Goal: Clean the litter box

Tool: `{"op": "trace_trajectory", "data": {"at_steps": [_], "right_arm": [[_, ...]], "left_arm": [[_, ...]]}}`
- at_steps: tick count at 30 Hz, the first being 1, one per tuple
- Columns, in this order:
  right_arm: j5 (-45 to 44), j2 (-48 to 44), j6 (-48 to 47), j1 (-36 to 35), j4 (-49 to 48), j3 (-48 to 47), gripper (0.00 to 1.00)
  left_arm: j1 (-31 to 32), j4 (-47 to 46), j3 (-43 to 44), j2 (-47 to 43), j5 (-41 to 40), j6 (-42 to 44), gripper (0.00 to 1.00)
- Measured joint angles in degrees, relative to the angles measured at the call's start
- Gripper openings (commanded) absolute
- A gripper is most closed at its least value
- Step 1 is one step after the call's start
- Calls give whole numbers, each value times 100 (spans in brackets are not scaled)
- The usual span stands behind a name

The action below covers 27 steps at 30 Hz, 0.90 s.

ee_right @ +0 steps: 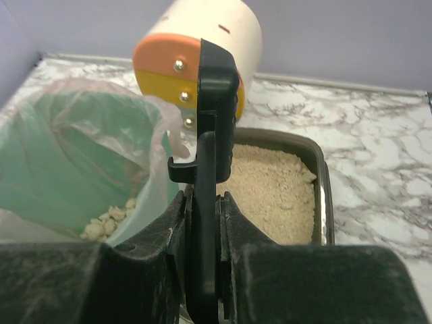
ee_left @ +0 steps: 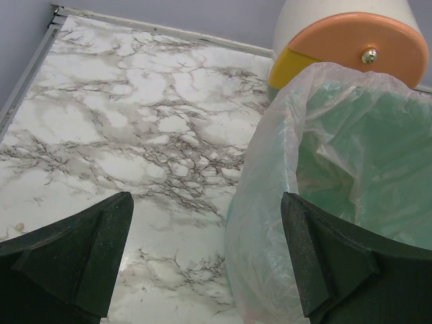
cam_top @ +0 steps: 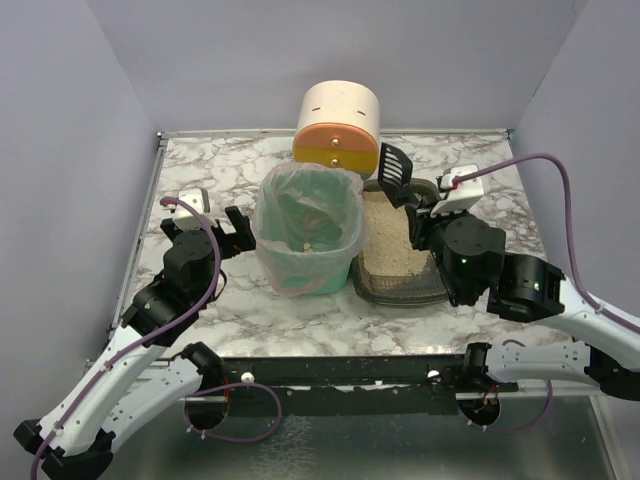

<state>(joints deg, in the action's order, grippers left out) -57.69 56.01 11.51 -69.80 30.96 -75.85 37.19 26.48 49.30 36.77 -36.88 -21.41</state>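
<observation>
Overhead, the litter box [cam_top: 400,292], a shallow dark grey tray of beige litter [cam_top: 385,235], lies just right of centre on the marble table [cam_top: 270,320]. Its left long side is just beside the green bin [cam_top: 305,270]. The bin is lined with a clear bag [cam_top: 300,185], and a few pale clumps [cam_top: 305,243] lie at its bottom. Behind both, at upper centre, a cream cylinder [cam_top: 338,110] with an orange and yellow end face lies on its side.

The right gripper [cam_top: 422,208] sits over the right side of the tray, its jaws closed on the handle of a black slotted scoop [cam_top: 393,168]. The scoop head points toward the upper end of the tray, near the cylinder; whether it touches the litter cannot be told.

In the right wrist view, the right gripper [ee_right: 202,202] clamps the scoop [ee_right: 214,88] edge-on at centre frame, one finger pressed to each flat side of the handle. The litter box [ee_right: 322,182] lies right of the scoop and the bin [ee_right: 67,155] fills the left, clumps [ee_right: 108,221] showing inside it.

The left gripper [cam_top: 232,228] stands left of the bin, jaws spread wide and holding nothing. In the left wrist view, the left gripper [ee_left: 206,202] shows one finger in each lower corner, bare marble between them and the bagged bin at right; the right finger lies close against the bag, contact uncertain.
</observation>
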Motion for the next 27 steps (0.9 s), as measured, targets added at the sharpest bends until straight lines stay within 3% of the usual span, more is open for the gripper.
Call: {"op": "trace_trajectory", "data": {"at_steps": [7, 13, 21, 27], "right_arm": [[35, 151, 549, 251, 505, 402, 1], [879, 667, 960, 1360, 728, 695, 1], [1727, 890, 1714, 2028, 863, 940, 1], [2730, 881, 2647, 3359, 811, 1132, 1]], "left_arm": [[0, 0, 0, 0, 4, -2, 99], [0, 0, 0, -15, 22, -7, 99], [0, -2, -4, -68, 22, -15, 99], [0, -2, -4, -68, 24, -15, 99]]}}
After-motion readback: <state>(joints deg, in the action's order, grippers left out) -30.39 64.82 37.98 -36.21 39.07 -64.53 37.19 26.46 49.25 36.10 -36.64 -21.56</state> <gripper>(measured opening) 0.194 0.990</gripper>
